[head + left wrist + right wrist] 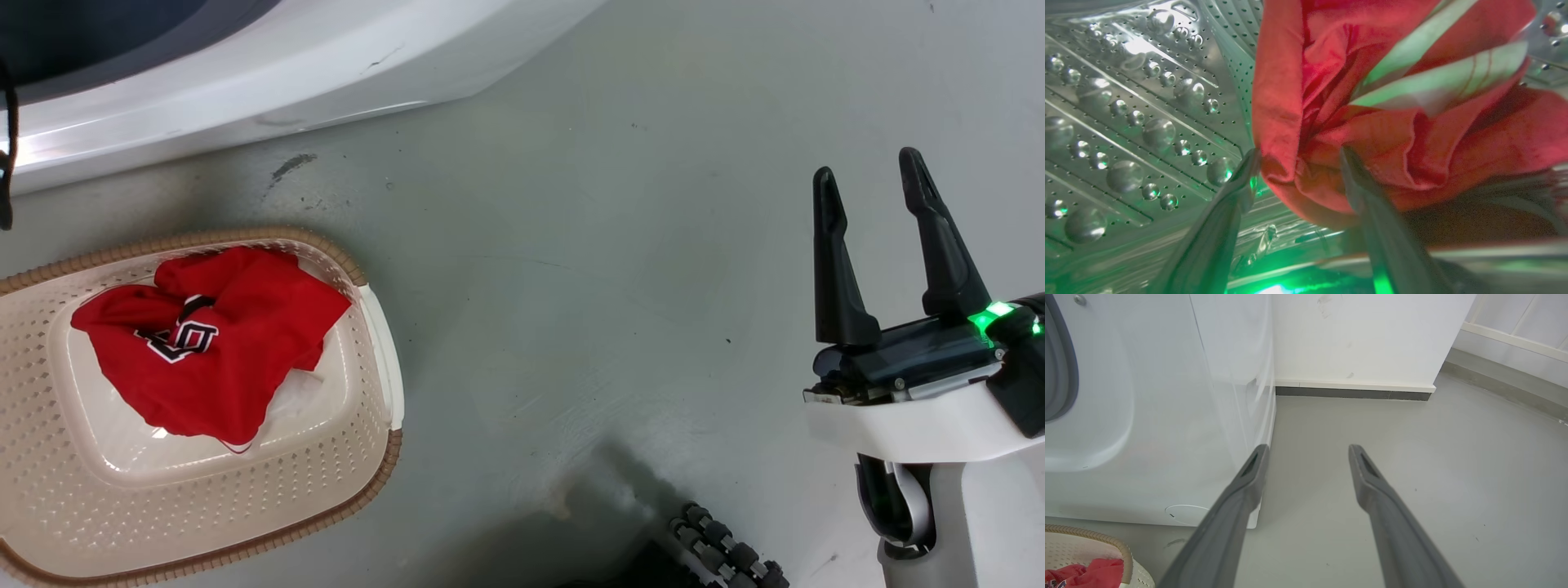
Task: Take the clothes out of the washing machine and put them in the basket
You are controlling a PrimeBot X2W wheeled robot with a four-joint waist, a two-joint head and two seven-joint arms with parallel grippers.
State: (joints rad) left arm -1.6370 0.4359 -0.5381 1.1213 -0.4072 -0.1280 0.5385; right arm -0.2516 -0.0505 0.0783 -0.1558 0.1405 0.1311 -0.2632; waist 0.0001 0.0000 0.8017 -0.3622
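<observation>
Red fabric in two places, basically. One red garment (212, 343) lies crumpled in the basket (326, 490) with its black-and-white lettering facing up. The basket sits on the grey floor (612, 245) near the front of the washing machine (245, 73), whose white body runs across the top of the head view. The other red garment (1392, 163) is inside the machine. The left wrist view looks into the studded steel drum (1147, 122), where the cloth is bunched up with a pale stripe of trim showing across its folds. The left gripper (1300, 152) has its fingers spread wide, not pinching anything, with a bulge of that red cloth sitting between the tips. One tip is right at the edge of the fabric and the other finger crosses in front of it. Whole drum is lit greenish, fwiw. Over on the other side, the right gripper (869, 166) hangs above bare floor well apart from the basket, fingers spread too and empty, with a green light glowing at its wrist. Its own wrist view has the machine's white front with a sliver of grey door ring on the left, a white wall (1351, 335) behind, and the basket's corner with a bit of red at the lower left.
</observation>
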